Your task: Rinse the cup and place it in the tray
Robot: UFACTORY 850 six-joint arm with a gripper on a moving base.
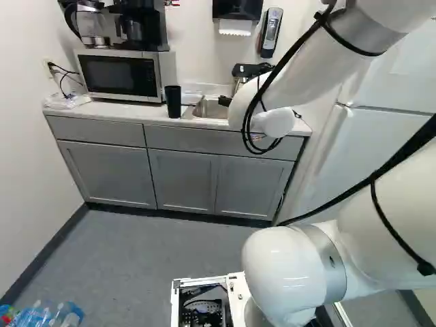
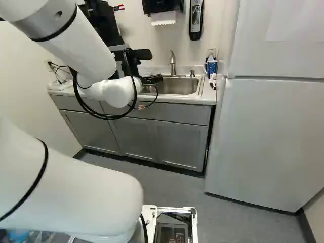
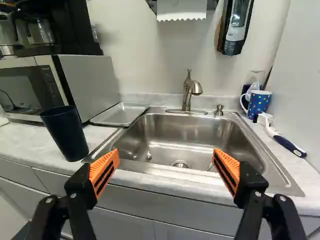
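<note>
The cup is a tall, plain, dark tumbler, smooth-sided and wider at the mouth than at the base. It stands upright on the worktop, mouth up, ahead of the hand and off to its left, apart from it, just beside the near corner of the sink. The tray is a shallow, silvery metal rectangle with a low raised rim. It lies flat, open side up, farther ahead of the hand than the cup, also to its left, between the microwave and the sink; its bare inside shows.
</note>
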